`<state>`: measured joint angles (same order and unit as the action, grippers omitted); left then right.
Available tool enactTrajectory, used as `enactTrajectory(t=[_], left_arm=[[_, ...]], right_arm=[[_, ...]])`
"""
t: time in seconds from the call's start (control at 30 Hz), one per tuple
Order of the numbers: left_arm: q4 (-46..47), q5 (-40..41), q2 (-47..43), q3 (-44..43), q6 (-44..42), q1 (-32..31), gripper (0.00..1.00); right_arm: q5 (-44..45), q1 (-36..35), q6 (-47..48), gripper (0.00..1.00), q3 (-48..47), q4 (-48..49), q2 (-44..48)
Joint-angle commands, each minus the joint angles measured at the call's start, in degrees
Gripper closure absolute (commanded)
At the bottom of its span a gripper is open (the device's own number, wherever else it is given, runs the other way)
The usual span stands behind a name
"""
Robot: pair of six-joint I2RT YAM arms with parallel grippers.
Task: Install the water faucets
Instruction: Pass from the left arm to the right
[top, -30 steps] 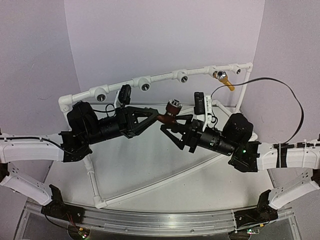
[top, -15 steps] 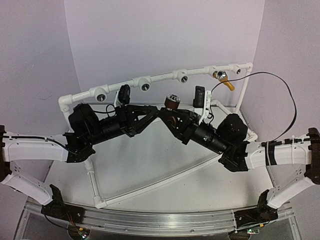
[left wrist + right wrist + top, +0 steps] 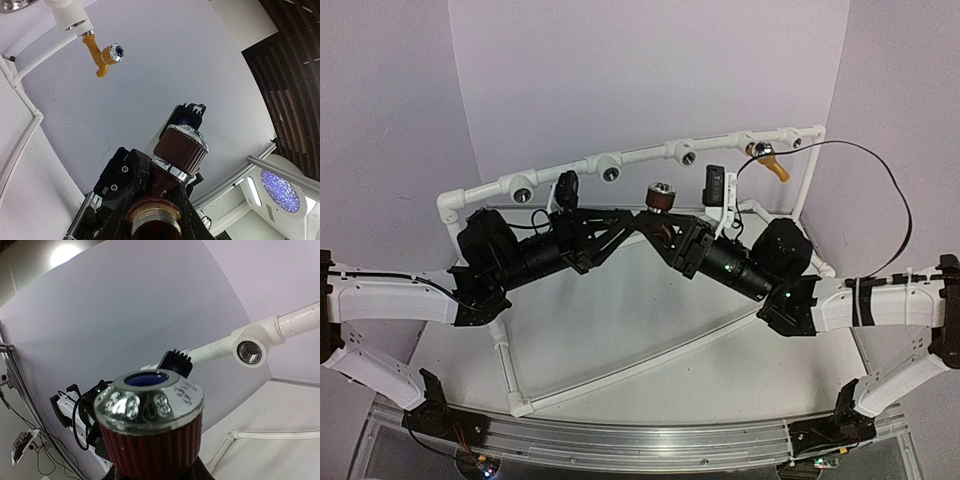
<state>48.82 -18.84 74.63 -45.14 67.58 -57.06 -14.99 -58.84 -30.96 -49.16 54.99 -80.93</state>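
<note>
Both arms met mid-air above the table, in front of the white pipe rail [image 3: 642,154]. Left gripper [image 3: 640,222] pinched the dark reddish-brown faucet [image 3: 662,200] at its threaded end. Right gripper [image 3: 667,232] clamped the same faucet's body from the other side, ribbed knob up. Yellow-orange faucet [image 3: 768,161] sat screwed into a socket near the rail's right end

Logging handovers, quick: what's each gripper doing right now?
Left gripper: closed, holding the dark reddish-brown tap-shaped plastic faucet.
Right gripper: closed on the same faucet.
</note>
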Motion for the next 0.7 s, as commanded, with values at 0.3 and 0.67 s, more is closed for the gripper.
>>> enactTrajectory(t=[0.3, 0.67], left_arm=[[3.30, -0.21, -3.60, 5.25, -1.90, 0.76, 0.35], [2.32, -1.20, -3.33, 5.43, -0.88, 1.90, 0.46]], right_arm=[[-0.70, 0.40, 10.78, 1.00, -4.07, -15.81, 6.07], [-6.20, 0.38, 9.06, 1.00, -5.56, -15.39, 4.83]])
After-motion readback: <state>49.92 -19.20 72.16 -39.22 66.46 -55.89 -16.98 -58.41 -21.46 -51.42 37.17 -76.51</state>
